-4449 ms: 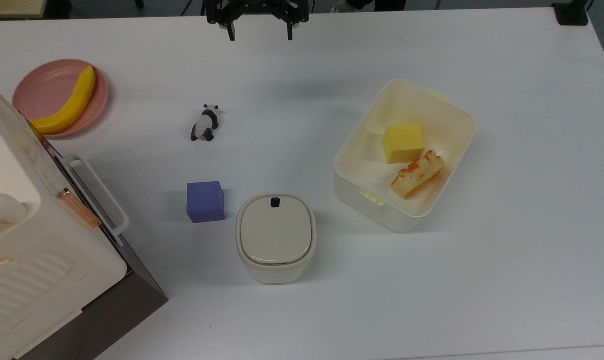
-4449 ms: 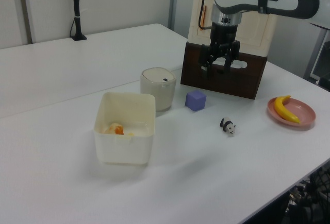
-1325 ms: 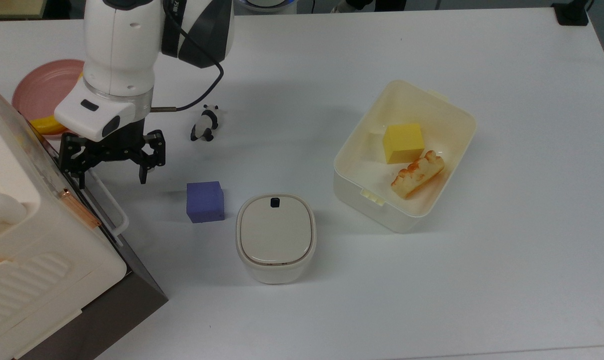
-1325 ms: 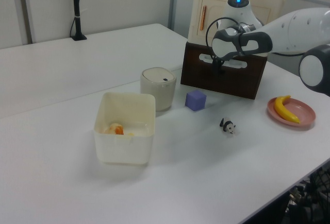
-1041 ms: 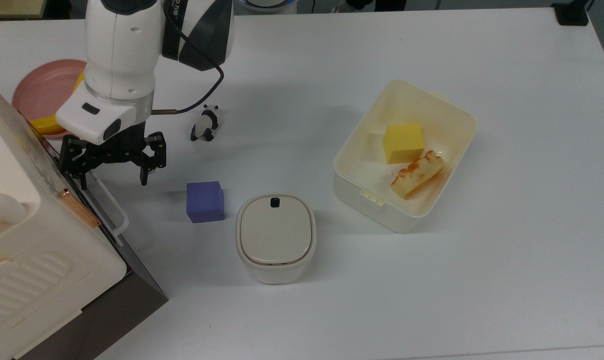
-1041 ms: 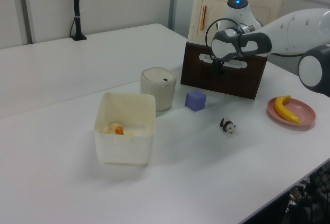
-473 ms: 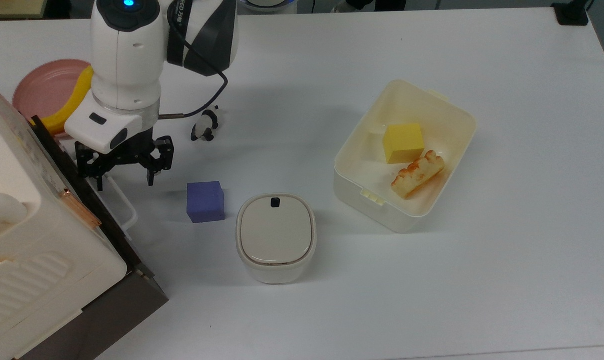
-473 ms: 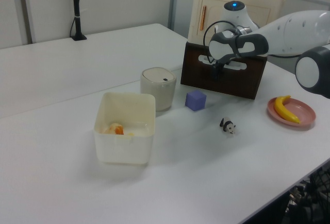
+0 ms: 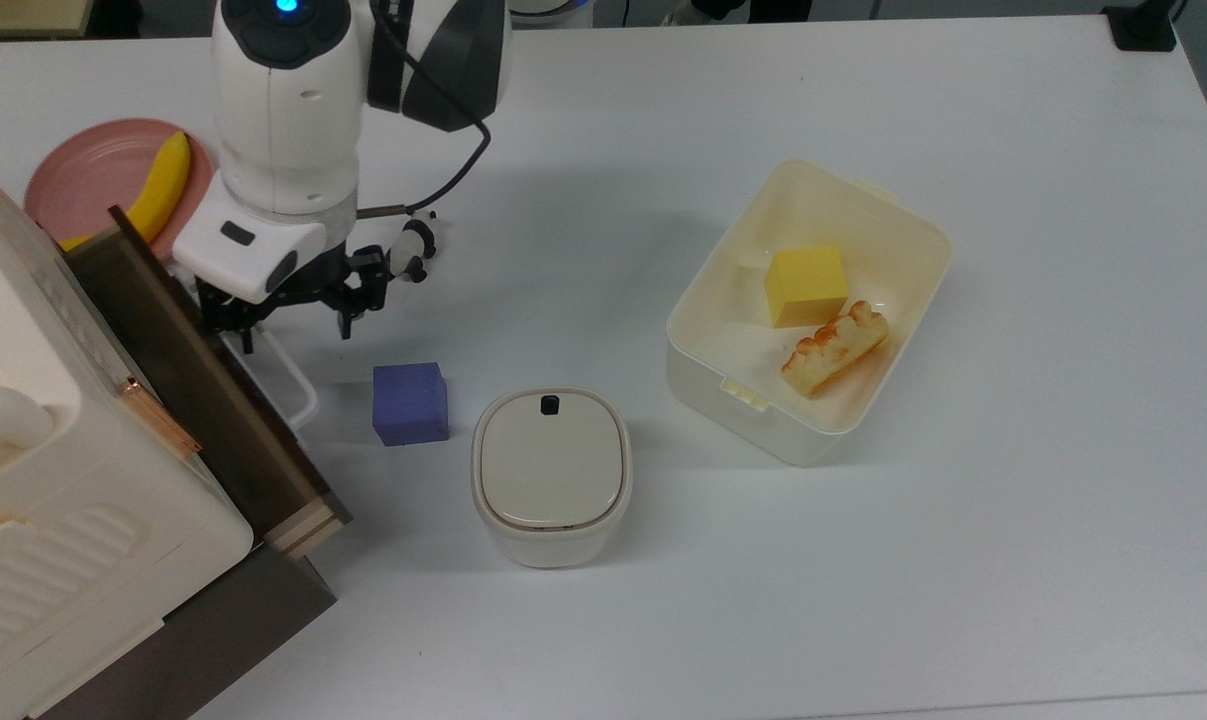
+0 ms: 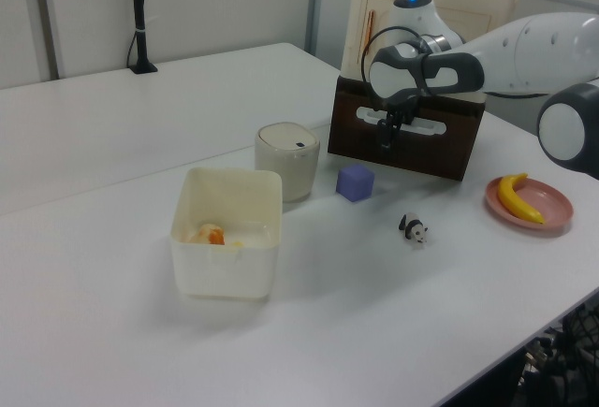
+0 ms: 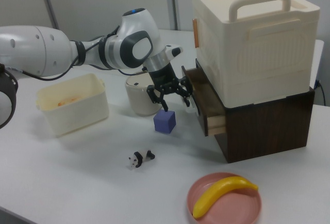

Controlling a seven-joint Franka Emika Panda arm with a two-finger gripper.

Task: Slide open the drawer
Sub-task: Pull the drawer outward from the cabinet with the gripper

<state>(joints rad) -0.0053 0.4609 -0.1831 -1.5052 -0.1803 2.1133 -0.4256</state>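
drawer (image 9: pixel 203 385) partly out of the dark base under the cream cabinet, at the top view's left edge. gripper (image 9: pixel 293 318) jaws spread, one finger hooked behind the white handle (image 9: pixel 288 385), not clamped on it.

risk: an unclamped hooked finger could slip off the bar if the pull angles sideways; more travel may push the drawer front into the purple cube (image 9: pixel 410 402), which sits near.

count: one drawer, two cubes, one lidded bin (image 9: pixel 551 476), one open tub (image 9: pixel 893 215), one panda figure (image 11: pixel 140 159), one banana (image 11: pixel 221 193).

light: bright, even overhead | shadows: soft, faint | focus: slightly soft | glare: none
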